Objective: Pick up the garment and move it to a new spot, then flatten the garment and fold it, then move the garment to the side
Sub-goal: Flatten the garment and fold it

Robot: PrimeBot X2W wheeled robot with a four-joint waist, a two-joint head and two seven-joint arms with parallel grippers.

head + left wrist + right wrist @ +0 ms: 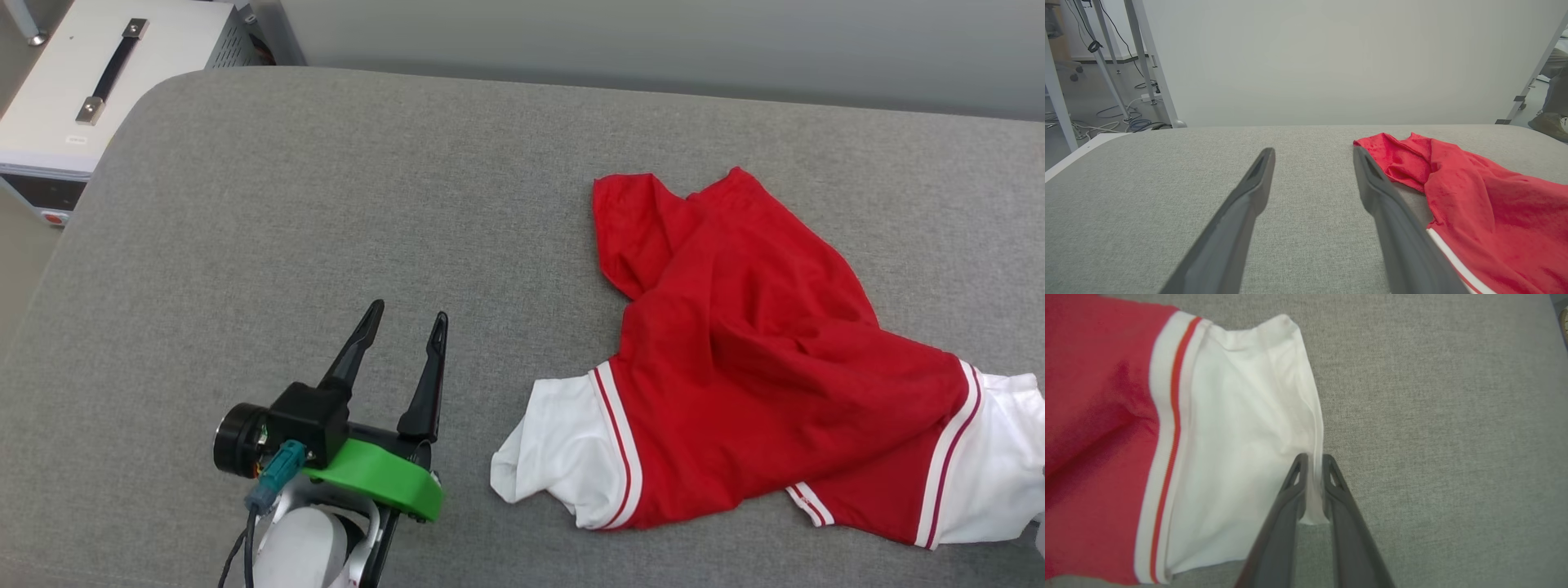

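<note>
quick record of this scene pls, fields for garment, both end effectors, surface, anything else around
garment: red shirt with white sleeves, crumpled, not folded, on the right part of the surface
left end effector: open, holding nothing, apart from the garment, to its left
right end effector: shut on the edge of a white sleeve
surface: grey fabric pad
other: white case with a black handle, beyond the surface's far left corner

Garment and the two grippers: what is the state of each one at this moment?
garment: crumpled on the grey surface, not flattened, not folded.
left gripper: open, empty, apart from the garment.
right gripper: shut on the edge of the garment's white sleeve.
</note>
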